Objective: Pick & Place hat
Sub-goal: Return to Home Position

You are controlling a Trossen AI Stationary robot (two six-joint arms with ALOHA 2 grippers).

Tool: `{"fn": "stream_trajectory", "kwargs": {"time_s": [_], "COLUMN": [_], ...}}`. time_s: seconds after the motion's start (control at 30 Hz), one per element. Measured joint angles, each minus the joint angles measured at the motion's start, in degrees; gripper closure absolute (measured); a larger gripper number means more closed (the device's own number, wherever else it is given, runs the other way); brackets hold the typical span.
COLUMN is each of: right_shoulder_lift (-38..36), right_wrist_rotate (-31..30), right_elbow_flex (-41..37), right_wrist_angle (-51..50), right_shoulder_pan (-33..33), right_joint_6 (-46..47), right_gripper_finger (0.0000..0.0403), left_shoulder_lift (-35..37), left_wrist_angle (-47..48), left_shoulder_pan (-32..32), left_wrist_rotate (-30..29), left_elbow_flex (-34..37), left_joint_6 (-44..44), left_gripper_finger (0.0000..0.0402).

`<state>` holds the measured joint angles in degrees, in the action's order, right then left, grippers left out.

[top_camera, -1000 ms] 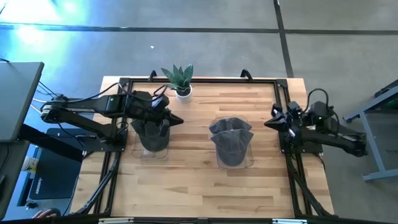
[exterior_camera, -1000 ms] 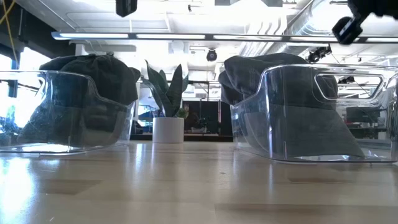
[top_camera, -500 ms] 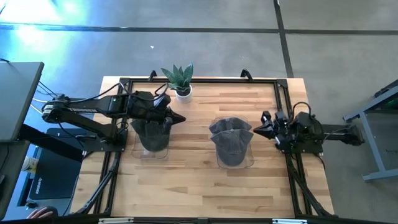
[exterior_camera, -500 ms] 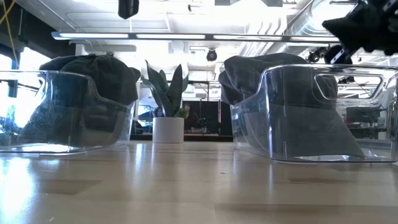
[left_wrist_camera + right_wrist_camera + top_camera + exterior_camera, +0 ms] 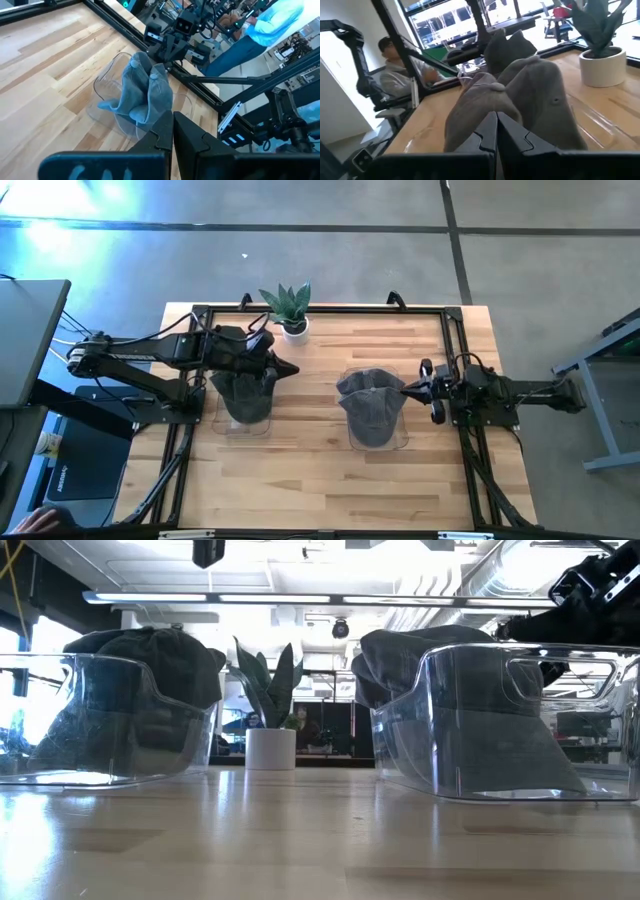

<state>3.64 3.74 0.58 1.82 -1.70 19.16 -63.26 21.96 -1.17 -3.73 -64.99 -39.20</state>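
Two clear bins stand on the wooden table, each holding a stack of dark grey hats. The left stack [image 5: 245,395] sits under my left arm; the right stack [image 5: 370,408] [image 5: 142,92] [image 5: 520,95] rises above its bin's rim [image 5: 500,655]. My right gripper [image 5: 405,390] [image 5: 496,131] is shut and points level at the right stack's top from the table's right side, close to it; no touch shows. My left gripper [image 5: 290,370] [image 5: 172,134] is shut and hovers past the left bin's right rim, over bare wood.
A potted plant in a white pot [image 5: 292,315] [image 5: 268,715] stands at the far edge between the bins. A black frame [image 5: 455,350] borders the table. Bare wood lies between the bins and along the near side. People show beyond the table [image 5: 395,75] [image 5: 272,25].
My right gripper has swung from the table's right edge leftward toward the right bin, its arm straightening, and now points at the hat stack's top. The fingers have stayed shut. My left arm and both hat stacks have kept still.
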Motion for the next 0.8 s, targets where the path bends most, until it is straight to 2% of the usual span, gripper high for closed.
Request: {"fn": "stream_trajectory", "kwargs": {"time_s": [0.2,0.33,0.43,0.6,0.67,0.8], "right_shoulder_lift": [0.00,0.00,0.02,0.02,0.04,0.09], "right_wrist_rotate": [-0.24,-0.23,-0.21,-0.21,-0.21,-0.19], "right_elbow_flex": [0.00,-0.02,-0.02,-0.02,-0.02,-0.04], "right_wrist_angle": [-0.13,-0.13,-0.15,-0.19,-0.21,-0.21], "right_shoulder_pan": [-0.24,-0.24,-0.24,-0.24,-0.24,-0.24], "right_joint_6": [-0.28,-3.90,-6.59,-8.25,-7.77,-7.69], "right_gripper_finger": [0.0398,0.0387,0.0381,0.0378,0.0379,0.0383], "left_shoulder_lift": [0.09,0.20,3.34,15.18,21.17,34.54], "left_wrist_angle": [0.02,1.07,0.98,-3.37,-8.02,-9.47], "left_shoulder_pan": [-2.10,-5.41,-8.20,-9.33,-9.31,-9.31], "left_wrist_rotate": [-0.40,-3.23,-6.32,-6.82,-6.53,-6.47], "left_elbow_flex": [0.00,0.15,3.60,16.31,22.07,32.36], "left_joint_6": [4.51,8.53,10.92,10.06,10.56,12.22], "left_gripper_finger": [0.0394,0.0394,0.0394,0.0400,0.0400,0.0401]}}
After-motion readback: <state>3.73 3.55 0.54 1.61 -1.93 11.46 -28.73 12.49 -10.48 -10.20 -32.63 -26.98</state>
